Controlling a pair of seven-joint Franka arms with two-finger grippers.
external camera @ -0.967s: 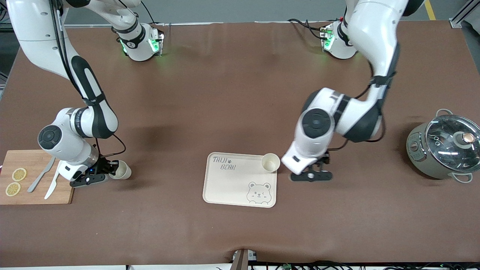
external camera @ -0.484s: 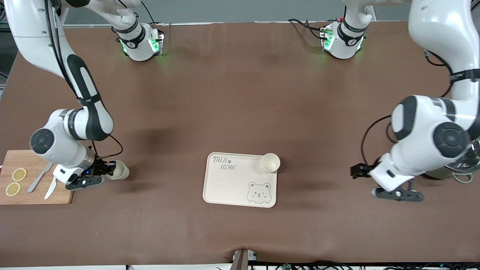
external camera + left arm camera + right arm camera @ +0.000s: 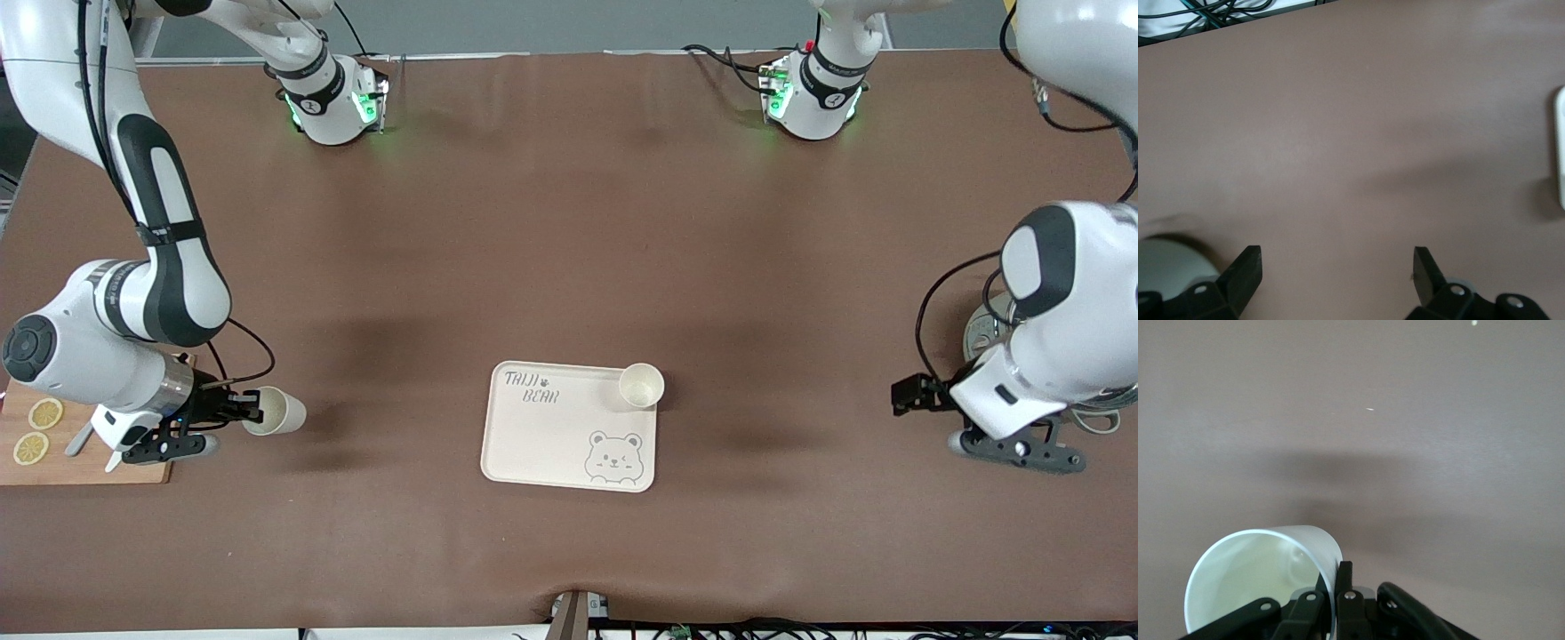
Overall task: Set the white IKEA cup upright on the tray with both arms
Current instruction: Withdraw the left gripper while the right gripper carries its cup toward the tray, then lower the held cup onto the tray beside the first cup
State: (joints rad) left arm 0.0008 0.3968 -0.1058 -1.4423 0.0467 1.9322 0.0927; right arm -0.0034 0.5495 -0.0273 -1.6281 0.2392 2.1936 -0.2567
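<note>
right wrist view: right tool (image 3: 1338, 600) pinches smooth round cup (image 3: 1258, 577) rim

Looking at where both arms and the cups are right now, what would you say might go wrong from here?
1. The right gripper pinches its cup by the rim wall alone, tilted on its side; it might slip or rotate before reaching the tray.
2. A second cup already stands upright at the tray's corner; a careless placement could knock it over.
3. The left gripper, open, hangs high beside the pot; a swing down could clip it.
</note>
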